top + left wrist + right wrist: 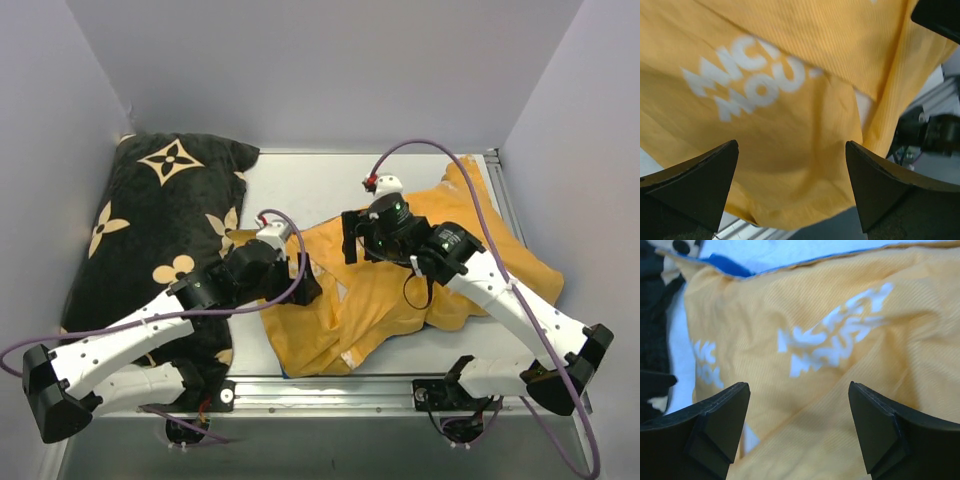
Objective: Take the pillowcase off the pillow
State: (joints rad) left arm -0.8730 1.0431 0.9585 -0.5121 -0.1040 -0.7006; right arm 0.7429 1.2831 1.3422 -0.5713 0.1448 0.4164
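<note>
1. The pillowcase (pixel 372 312) lies crumpled on the table (pixel 310 185), right of centre in the overhead view, with its orange-yellow printed outside showing.
2. Its left edge lies just beside the black pillow with tan flower marks (pixel 150 230), which fills the left side of that view.
3. The left gripper (pixel 308 284) hangs over the cloth's left part; in the left wrist view its fingers (pixel 700 180) are spread wide, and nothing sits between them.
4. Beyond them, white lettering (pixel 747 80) shows on the yellow fabric.
5. The right gripper (pixel 351 238) is above the cloth's upper middle, its fingers (pixel 720 425) also apart and pinching nothing.
6. A thin blue edge (pixel 725 265) runs along the top of the fabric in the right wrist view.
</note>
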